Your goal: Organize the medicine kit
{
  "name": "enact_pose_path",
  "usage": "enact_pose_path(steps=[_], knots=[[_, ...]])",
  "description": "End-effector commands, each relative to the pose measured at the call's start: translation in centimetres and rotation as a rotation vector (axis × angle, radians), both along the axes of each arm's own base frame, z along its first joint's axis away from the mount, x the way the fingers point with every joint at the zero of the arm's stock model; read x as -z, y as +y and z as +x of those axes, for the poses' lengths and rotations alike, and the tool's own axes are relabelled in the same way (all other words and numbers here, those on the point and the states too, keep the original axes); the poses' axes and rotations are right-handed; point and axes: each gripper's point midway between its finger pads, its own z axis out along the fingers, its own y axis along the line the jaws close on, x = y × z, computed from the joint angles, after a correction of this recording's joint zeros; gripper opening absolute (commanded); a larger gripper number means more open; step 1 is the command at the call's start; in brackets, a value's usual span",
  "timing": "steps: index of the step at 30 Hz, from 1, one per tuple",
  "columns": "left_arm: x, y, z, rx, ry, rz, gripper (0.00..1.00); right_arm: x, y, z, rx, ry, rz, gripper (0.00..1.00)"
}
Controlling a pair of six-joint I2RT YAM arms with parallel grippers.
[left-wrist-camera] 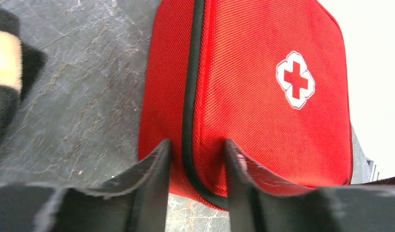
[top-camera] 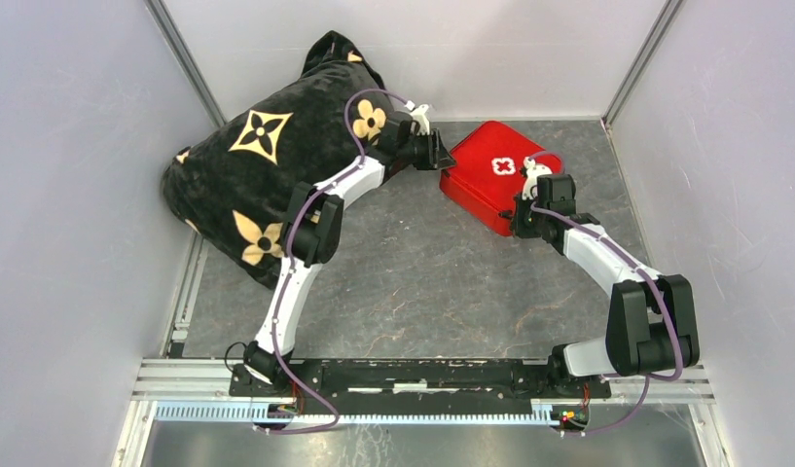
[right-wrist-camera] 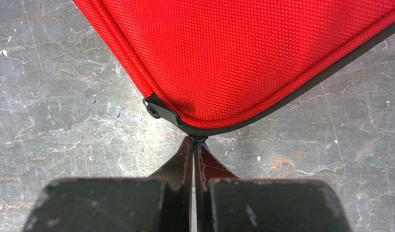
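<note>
Both arms on the kit, zip closed.

My right gripper (right-wrist-camera: 193, 145) has its jaws pressed together at the kit's (top-camera: 495, 175) near corner, pinching something small beside a black tab (right-wrist-camera: 161, 111); my left gripper (left-wrist-camera: 195, 164) has jaws spread across the zip seam at its left edge. One kit and one pillow (top-camera: 267, 165) on the worktop (top-camera: 413, 282).

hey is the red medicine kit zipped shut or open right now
Shut. The medicine kit lies flat, lid up, with its black zipper seam running unbroken along the edge; no lining shows.
</note>
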Motion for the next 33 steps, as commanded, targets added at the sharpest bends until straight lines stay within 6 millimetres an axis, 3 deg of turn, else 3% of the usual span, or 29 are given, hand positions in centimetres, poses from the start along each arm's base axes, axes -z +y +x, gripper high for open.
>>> enact_pose_path(steps=[1,4,5,6,7,10,13,15,18,22,28,33], knots=[[0.1,0.2,-3.2,0.025,0.047,0.032,0.38,0.5,1.1,-0.8,-0.095,0.011,0.014,0.0],[-0.3,2.5,-3.8,-0.051,0.078,0.062,0.28,0.9,1.0,-1.4,-0.109,0.024,-0.009,0.0],[0.4,3.8,-4.6,-0.094,0.107,0.087,0.25,1.0,1.0,-1.6,-0.11,0.028,-0.012,0.0],[-0.9,4.9,-5.0,-0.135,0.093,0.086,0.22,0.9,1.1,-1.7,-0.114,0.027,-0.014,0.0],[-1.0,6.3,-5.6,-0.181,0.1,0.101,0.2,0.9,1.1,-1.8,-0.114,0.028,-0.014,0.0],[-1.7,9.9,-7.6,-0.286,0.092,0.145,0.17,0.6,1.7,-1.9,-0.144,0.032,-0.005,0.0],[-2.1,12.1,-9.8,-0.326,0.083,0.179,0.17,0.6,3.0,-2.4,-0.211,0.062,-0.002,0.0],[-2.1,12.6,-11.1,-0.32,0.084,0.174,0.17,0.5,4.5,-3.0,-0.277,0.083,0.024,0.0],[-1.3,12.5,-12.3,-0.294,0.099,0.179,0.17,-0.9,8.5,-4.1,-0.431,0.081,0.164,0.0],[-1.0,12.5,-12.5,-0.289,0.1,0.187,0.17,-2.8,12.0,-5.1,-0.578,0.071,0.277,0.0],[-1.5,11.9,-12.8,-0.273,0.088,0.18,0.17,-3.0,13.5,-4.8,-0.591,0.089,0.356,0.0],[-2.2,11.6,-13.2,-0.266,0.081,0.17,0.18,-3.0,12.9,-3.4,-0.515,0.08,0.299,0.0]])
